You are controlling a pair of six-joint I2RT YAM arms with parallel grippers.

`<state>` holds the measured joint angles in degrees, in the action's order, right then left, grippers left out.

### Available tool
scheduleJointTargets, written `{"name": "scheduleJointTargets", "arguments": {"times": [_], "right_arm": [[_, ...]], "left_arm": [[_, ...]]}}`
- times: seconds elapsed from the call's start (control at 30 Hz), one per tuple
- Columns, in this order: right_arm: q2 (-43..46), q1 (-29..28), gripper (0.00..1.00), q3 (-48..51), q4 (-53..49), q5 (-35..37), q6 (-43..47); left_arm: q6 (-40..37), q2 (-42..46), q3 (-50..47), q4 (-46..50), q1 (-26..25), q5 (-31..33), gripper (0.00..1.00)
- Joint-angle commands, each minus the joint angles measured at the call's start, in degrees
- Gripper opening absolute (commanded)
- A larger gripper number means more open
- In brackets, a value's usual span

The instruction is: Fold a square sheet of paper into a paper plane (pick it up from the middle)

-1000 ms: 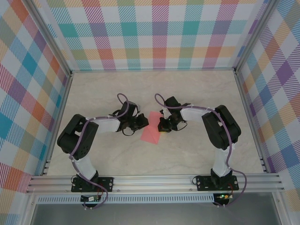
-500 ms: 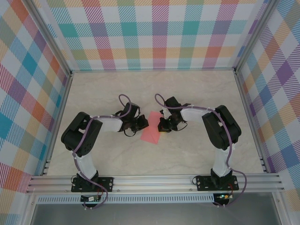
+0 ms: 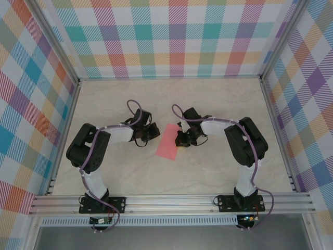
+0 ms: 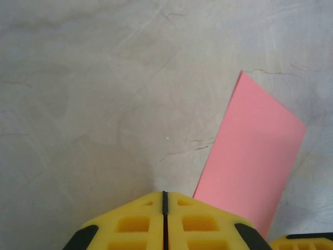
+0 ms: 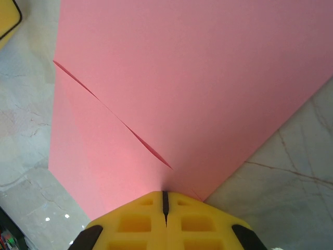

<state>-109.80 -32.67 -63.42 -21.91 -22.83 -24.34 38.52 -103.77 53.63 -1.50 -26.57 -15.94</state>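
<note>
The folded paper [image 3: 168, 141] is lying mid-table [image 3: 218, 99], its long axis slanting from far right to near left. The right gripper [image 3: 180, 140], closed, is touching the paper's right edge. The left gripper [image 3: 154, 132], also closed, is sitting just beside its left edge, apart.

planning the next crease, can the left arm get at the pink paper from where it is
Probably yes: the left claw sits shut just beside the paper, with bare table between them and nothing lying in the way.
</note>
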Motion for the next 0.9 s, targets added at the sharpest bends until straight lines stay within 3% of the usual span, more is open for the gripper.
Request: {"name": "scheduleJointTargets", "arguments": {"times": [0.0, 0.13, 0.87], "right_arm": [[-5.85, -0.03, 0.04, 3.96, -4.72, 11.27, 1.74], [-5.76, -0.05, 0.04, 3.83, -4.73, 11.11, 1.74], [3.92, -0.12, 0.04, -3.39, -5.31, 2.88, 0.94]], "left_arm": [[-1.36, 2.2, 0.21, -2.68, -0.12, -6.29, 0.08], [-0.67, 3.05, -1.13, -5.74, -2.37, -10.12, 0.08], [0.23, -4.02, -5.13, -5.06, -4.29, -6.72, 0.02]]}}
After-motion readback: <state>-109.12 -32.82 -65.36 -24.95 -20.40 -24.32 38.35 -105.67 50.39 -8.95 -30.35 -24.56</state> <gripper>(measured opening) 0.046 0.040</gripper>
